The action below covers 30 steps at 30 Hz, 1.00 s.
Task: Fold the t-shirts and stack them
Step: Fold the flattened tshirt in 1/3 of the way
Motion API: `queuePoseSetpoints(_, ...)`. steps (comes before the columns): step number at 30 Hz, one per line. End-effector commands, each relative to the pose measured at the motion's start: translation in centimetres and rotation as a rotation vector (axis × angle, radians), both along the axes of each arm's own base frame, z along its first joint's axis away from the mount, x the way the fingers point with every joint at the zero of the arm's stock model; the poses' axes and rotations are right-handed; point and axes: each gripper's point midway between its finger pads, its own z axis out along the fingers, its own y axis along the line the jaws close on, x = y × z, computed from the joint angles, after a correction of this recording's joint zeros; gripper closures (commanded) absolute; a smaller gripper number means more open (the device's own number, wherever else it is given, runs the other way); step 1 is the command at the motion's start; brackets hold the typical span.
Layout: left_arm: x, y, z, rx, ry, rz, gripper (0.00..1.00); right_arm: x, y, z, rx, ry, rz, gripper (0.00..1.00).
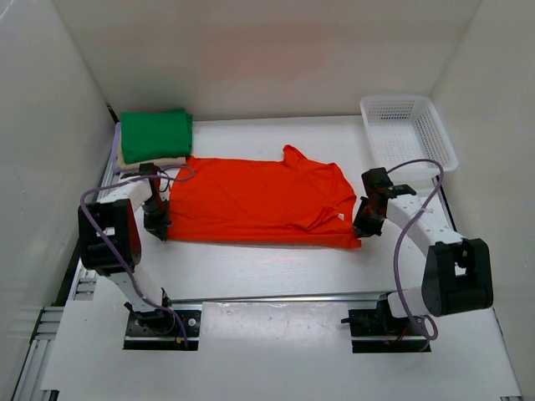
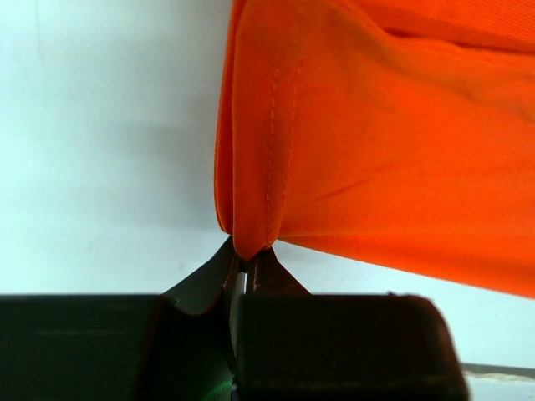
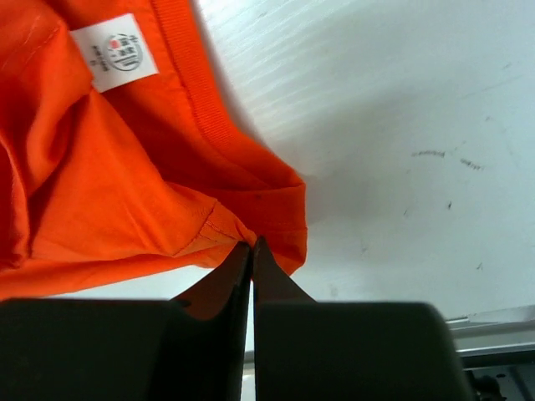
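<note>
From above, the green t-shirt [image 1: 155, 134] sits folded on the tan t-shirt [image 1: 150, 161] at the table's [image 1: 276, 267] far left corner, so three look done. A lavender one shows under the tan one. The orange-red t-shirt [image 1: 259, 200] lies spread mid-table, only partly folded, with the left fingers [image 1: 159, 224] and right fingers [image 1: 365, 225] at its near corners.

Left wrist: the fingers [image 2: 205, 284] are clenched on a bunched hem.

Right wrist: the fingers [image 3: 221, 284] pinch the cloth's corner. Both close views cut off most of the shirt.

orange t-shirt [image 1: 259, 200], green t-shirt [image 1: 156, 134], tan t-shirt, lavender t-shirt — four, one basket [image 1: 398, 98], two claws [image 1: 159, 227] [image 1: 365, 225]
</note>
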Motion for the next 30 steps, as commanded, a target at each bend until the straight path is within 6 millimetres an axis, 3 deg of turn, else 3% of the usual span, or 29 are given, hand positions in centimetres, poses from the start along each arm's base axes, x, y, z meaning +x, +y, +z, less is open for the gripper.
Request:
queuePoseSetpoints(1,-1.6,1.8,1.5,0.101,-0.007,0.010,0.90,-1.9,-0.5,-0.4,-0.012,0.065,-0.015,1.00)
queuePoseSetpoints(6,-5.0,2.1,0.2,0.133,0.076,0.007,0.90,-3.0,0.3,-2.8,0.024,0.173,-0.005,0.97)
queuePoseSetpoints(11,-6.0,3.1,0.1,0.195,0.104,0.007,0.69,-3.0,0.3,-3.5,0.020,0.194,-0.005,0.71)
queuePoseSetpoints(13,-6.5,3.6,0.6,0.229,0.117,0.006,0.63,-2.6,0.2,-3.1,0.012,0.174,-0.016,0.67)
queuePoseSetpoints(14,-6.0,4.3,1.2,0.266,0.097,0.010,0.50,-2.5,0.0,-2.5,0.006,0.151,-0.018,0.64)
queuePoseSetpoints(18,-3.6,5.5,5.1,0.334,0.016,0.026,0.25,-1.8,-0.9,0.1,-0.038,0.068,-0.054,0.61)
queuePoseSetpoints(21,0.3,6.7,9.9,0.405,-0.110,0.046,0.19,-1.6,-1.5,2.5,-0.079,-0.017,-0.075,0.61)
queuePoseSetpoints(24,2.1,6.5,12.7,0.483,-0.184,0.021,0.17,-1.7,-1.3,3.5,-0.086,-0.055,-0.082,0.65)
queuePoseSetpoints(26,4.3,2.4,14.3,0.404,-0.278,-0.081,0.17,-1.5,0.1,4.1,-0.035,-0.085,-0.052,0.79)
queuePoseSetpoints(27,5.1,-0.7,14.3,0.303,-0.310,-0.145,0.17,-1.5,1.0,3.4,-0.003,-0.090,-0.033,0.85)
queuePoseSetpoints(28,5.3,-5.0,14.5,0.242,-0.332,-0.265,0.17,-1.5,1.9,2.9,0.034,-0.082,-0.012,0.93)
queuePoseSetpoints(30,5.4,-10.8,14.8,0.131,-0.363,-0.412,0.18,-1.4,4.3,2.1,0.145,-0.066,0.013,1.00)
